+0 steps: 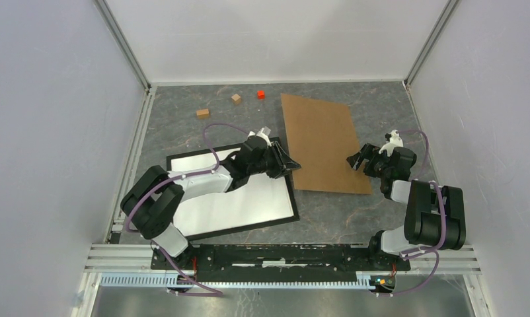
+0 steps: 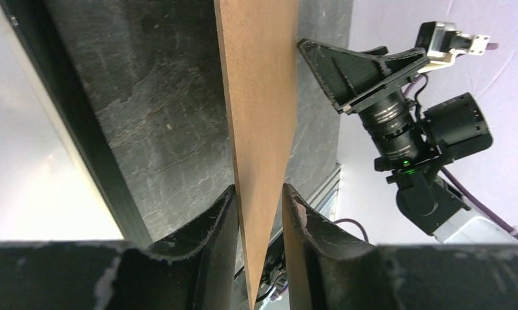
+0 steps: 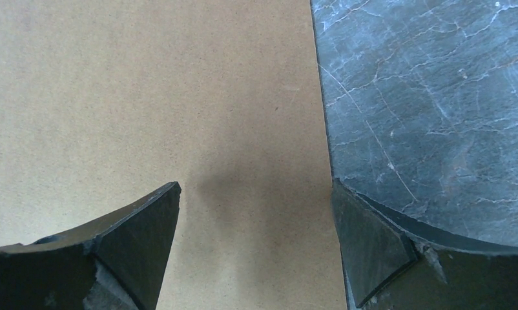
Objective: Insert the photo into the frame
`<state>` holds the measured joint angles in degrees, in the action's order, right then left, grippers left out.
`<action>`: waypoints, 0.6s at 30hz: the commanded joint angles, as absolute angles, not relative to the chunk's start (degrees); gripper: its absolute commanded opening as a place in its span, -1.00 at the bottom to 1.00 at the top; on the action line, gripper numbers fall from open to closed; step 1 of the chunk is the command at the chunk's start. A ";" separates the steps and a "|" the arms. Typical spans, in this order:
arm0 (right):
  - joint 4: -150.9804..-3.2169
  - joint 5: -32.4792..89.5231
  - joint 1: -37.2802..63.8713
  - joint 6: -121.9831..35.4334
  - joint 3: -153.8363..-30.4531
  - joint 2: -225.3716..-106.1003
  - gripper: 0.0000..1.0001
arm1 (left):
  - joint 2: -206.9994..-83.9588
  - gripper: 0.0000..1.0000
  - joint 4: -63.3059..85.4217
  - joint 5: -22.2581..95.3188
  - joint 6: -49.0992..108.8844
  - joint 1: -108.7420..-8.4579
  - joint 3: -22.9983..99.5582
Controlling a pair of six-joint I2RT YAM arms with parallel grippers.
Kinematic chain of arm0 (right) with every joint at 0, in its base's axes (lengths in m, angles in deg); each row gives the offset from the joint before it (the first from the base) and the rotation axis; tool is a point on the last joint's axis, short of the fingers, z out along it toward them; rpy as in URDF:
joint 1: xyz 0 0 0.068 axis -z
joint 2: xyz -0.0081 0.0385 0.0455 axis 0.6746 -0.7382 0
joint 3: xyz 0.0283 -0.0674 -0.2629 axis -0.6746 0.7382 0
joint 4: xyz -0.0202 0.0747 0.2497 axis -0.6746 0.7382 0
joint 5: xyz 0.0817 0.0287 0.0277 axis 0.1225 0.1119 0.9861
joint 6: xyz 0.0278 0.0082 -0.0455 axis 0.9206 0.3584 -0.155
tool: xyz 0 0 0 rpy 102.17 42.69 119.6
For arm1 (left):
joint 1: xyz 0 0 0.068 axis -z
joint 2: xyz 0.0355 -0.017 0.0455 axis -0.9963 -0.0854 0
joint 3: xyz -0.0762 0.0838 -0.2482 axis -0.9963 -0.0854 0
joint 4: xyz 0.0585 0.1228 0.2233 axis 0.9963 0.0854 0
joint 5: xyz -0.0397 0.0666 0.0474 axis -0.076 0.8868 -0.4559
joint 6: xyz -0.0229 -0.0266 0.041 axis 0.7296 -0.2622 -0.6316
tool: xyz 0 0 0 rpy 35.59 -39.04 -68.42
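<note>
I saw left gripper (image 2: pixel 258 190) pinching left edge of brown board (image 1: pixel 322 142), finger on each face. Right gripper (image 3: pixel 256 194) spread wide (over board's right edge). Frame (image 1: pixel 249 226) lay flat left of board, under left arm

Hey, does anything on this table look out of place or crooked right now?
Yes. The brown board lies skewed, outside the frame, and the frame itself sits at an angle. Two wooden blocks and a red block sit loose at the far end, apparently unrelated to the framing job.
</note>
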<state>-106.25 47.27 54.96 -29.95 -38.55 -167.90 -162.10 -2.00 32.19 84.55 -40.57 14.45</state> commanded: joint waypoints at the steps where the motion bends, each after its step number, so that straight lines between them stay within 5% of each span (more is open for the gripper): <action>1: -99.19 50.62 54.14 -28.63 -37.94 -169.96 0.84 | -162.93 -0.27 -10.65 30.60 88.05 -39.92 16.96; 10: -99.84 51.26 54.18 -28.37 -37.67 -169.74 0.86 | -167.92 -0.28 -12.58 29.76 88.25 -39.84 19.76; 18: -97.65 49.60 54.25 -28.87 -38.13 -167.70 0.96 | -170.28 -0.66 -12.00 29.57 86.84 -40.10 21.57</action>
<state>-106.34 48.28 54.89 -29.73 -38.58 -167.85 -170.34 -7.57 30.92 86.19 -40.35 18.75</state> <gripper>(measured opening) 0.977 0.217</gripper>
